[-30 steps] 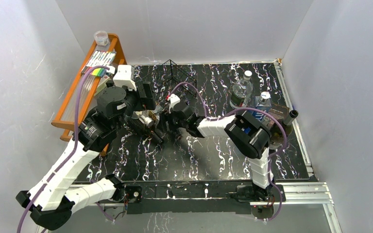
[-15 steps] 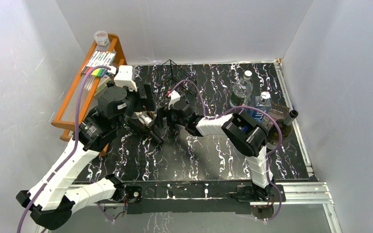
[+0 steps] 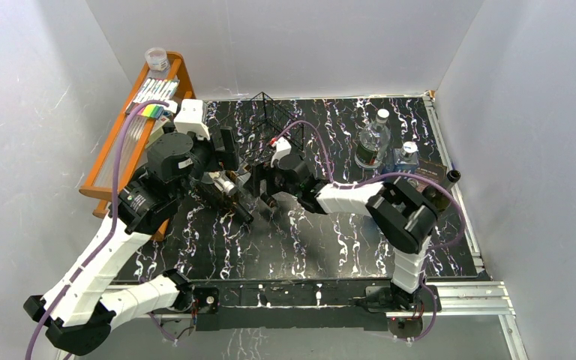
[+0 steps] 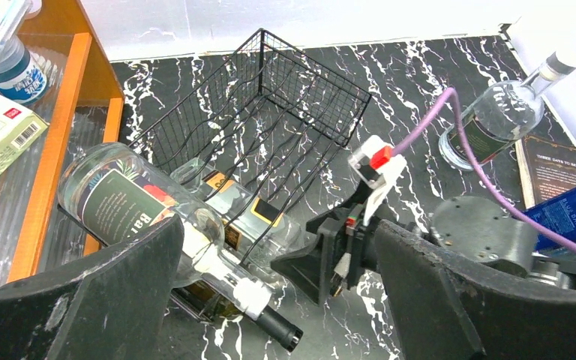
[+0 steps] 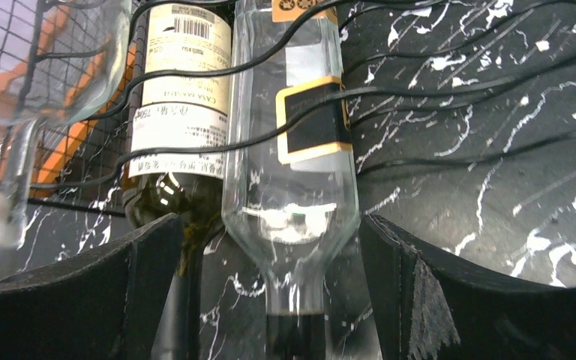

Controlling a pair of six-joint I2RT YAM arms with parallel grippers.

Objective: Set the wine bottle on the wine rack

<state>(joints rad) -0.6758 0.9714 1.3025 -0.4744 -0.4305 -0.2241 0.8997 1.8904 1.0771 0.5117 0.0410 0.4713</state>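
gleaming glass bottle (image 5: 291, 214), black wire rack (image 4: 311, 94)

Clear bottle (image 5: 291, 202) neck cut off at bottom edge, leftmost bottle (image 5: 15, 90) blurred at frame edge

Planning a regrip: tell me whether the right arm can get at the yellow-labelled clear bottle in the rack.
Probably yes: the right gripper is open, with the neck of the clear bottle poking from the wine rack between its fingers.
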